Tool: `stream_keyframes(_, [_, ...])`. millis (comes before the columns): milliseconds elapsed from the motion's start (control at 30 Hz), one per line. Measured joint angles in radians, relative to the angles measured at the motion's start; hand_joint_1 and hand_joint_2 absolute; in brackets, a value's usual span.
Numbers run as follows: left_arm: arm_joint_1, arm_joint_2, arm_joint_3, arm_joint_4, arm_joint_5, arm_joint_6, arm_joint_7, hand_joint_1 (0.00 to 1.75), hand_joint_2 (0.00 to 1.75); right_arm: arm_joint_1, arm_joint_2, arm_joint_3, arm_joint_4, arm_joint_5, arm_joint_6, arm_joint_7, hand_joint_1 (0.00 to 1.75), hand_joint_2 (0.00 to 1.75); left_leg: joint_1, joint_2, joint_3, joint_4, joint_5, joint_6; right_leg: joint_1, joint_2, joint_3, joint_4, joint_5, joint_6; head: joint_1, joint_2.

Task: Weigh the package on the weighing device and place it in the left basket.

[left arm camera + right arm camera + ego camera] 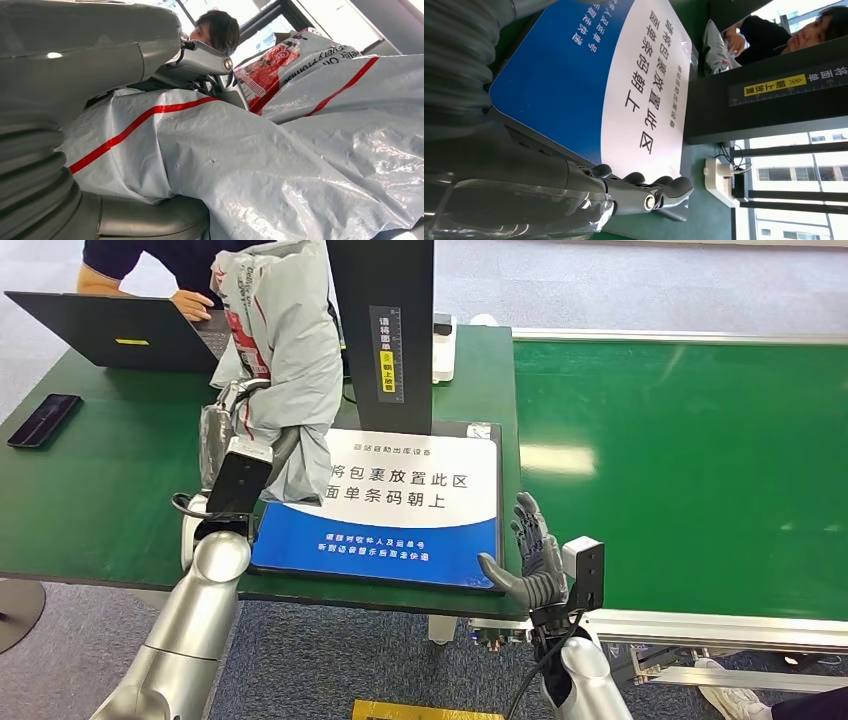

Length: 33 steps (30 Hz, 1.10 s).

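A grey plastic package [285,350] with red stripes and a red label hangs upright above the left side of the weighing device [400,502], a flat scale with a white and blue printed sheet. My left hand [232,415] grips the package from the left, and its lower end droops to the sheet's left edge. In the left wrist view the package [280,165] lies across my left hand [200,62], hiding most of the fingers. My right hand [530,558] is open at the scale's front right corner, fingers spread, holding nothing. The right wrist view shows the right hand [634,192] beside the scale sheet [624,85].
A black upright post [385,330] stands at the back of the scale. On the green table lie a black laptop [120,330] and a phone [44,420], with a person seated behind the laptop. A green conveyor belt [690,460] runs to the right.
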Motion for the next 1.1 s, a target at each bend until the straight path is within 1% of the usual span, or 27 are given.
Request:
stream_keyframes(67, [-0.009,0.0,0.005,0.016,-0.022,0.033,0.031,1.75,1.75,0.0,0.001,0.0,0.0,0.011,-0.005,-0.001,0.0,1.75,0.0,0.0,0.0,0.0,0.0,0.0,0.0,0.0,0.0,0.0,0.0,0.0,0.0,0.0])
stream_keyframes(133, [-0.03,0.002,0.023,0.057,-0.07,0.11,0.087,1.75,1.75,0.0,0.003,0.0,-0.001,0.038,-0.027,-0.005,0.0,1.75,0.0,0.0,0.0,0.0,0.0,0.0,0.0,0.0,0.0,0.0,0.0,0.0,0.0,0.0])
stream_keyframes(200, [-0.059,0.009,0.053,0.121,-0.107,0.198,0.123,1.75,1.75,0.003,0.005,0.001,-0.006,0.071,-0.056,-0.008,0.0,1.75,0.0,0.0,0.0,0.0,0.0,0.0,0.0,0.0,0.0,0.0,0.0,0.0,0.0,0.0])
stream_keyframes(267, [-0.086,0.018,0.085,0.182,-0.121,0.25,0.125,1.75,1.75,0.007,0.006,0.002,-0.014,0.091,-0.074,-0.01,0.0,1.75,0.0,0.0,0.0,0.0,0.0,0.0,0.0,0.0,0.0,0.0,0.0,0.0,0.0,0.0])
stream_keyframes(400, [-0.118,0.035,0.14,0.273,-0.149,0.31,0.145,1.75,1.75,0.011,0.006,0.003,-0.02,0.105,-0.088,-0.012,0.0,1.75,0.001,0.0,0.0,0.0,0.001,-0.001,0.001,0.0,0.0,0.0,0.0,0.0,0.0,0.0])
stream_keyframes(500, [-0.13,0.053,0.199,0.318,-0.239,0.338,0.223,1.75,1.75,0.016,0.01,0.006,-0.026,0.115,-0.094,-0.013,0.0,1.75,0.002,0.002,-0.001,0.0,0.0,-0.001,0.001,0.002,-0.001,0.001,0.0,0.0,0.0,0.0])
stream_keyframes(567, [-0.132,0.07,0.263,0.338,-0.329,0.347,0.272,1.75,1.75,0.022,0.016,0.009,-0.033,0.122,-0.1,-0.012,0.0,1.75,0.002,0.003,0.0,0.0,0.0,-0.001,0.001,0.004,-0.001,0.001,0.0,0.0,0.0,0.0])
stream_keyframes(633, [-0.132,0.081,0.332,0.353,-0.405,0.349,0.295,1.75,1.75,0.026,0.02,0.012,-0.039,0.127,-0.105,-0.01,0.0,1.75,0.002,0.003,-0.001,0.0,0.0,-0.001,0.001,0.004,-0.002,0.0,0.0,0.0,0.0,0.0])
stream_keyframes(733, [-0.132,0.091,0.408,0.364,-0.456,0.349,0.305,1.75,1.75,0.027,0.026,0.015,-0.044,0.128,-0.105,-0.008,0.0,1.75,0.002,0.002,-0.001,0.0,0.0,-0.001,0.001,0.003,-0.002,0.0,0.0,0.0,0.0,0.0])
stream_keyframes(933, [-0.131,0.097,0.465,0.381,-0.467,0.349,0.309,1.75,1.75,0.03,0.031,0.023,-0.05,0.128,-0.105,-0.006,0.0,1.75,0.002,0.002,-0.002,0.0,0.0,-0.001,0.0,0.003,-0.002,0.0,0.0,0.0,0.0,0.0])
stream_keyframes(1033, [-0.129,0.097,0.486,0.383,-0.518,0.349,0.335,1.75,1.75,0.03,0.032,0.024,-0.052,0.129,-0.105,-0.005,0.0,1.75,0.002,0.002,-0.002,0.0,0.0,-0.001,0.0,0.003,-0.002,0.0,0.0,0.0,0.0,0.0])
stream_keyframes(1067, [-0.128,0.097,0.496,0.383,-0.546,0.349,0.346,1.64,1.75,0.031,0.033,0.024,-0.053,0.129,-0.106,-0.004,0.0,1.75,0.002,0.002,-0.002,0.0,0.0,-0.001,0.0,0.003,-0.002,0.0,0.0,0.0,0.0,0.0])
stream_keyframes(1100, [-0.126,0.096,0.51,0.382,-0.577,0.349,0.355,1.2,1.75,0.032,0.034,0.024,-0.054,0.13,-0.107,-0.002,0.0,1.75,0.002,0.002,-0.002,0.0,0.0,-0.001,0.001,0.003,-0.002,0.0,0.0,0.0,0.0,0.0])
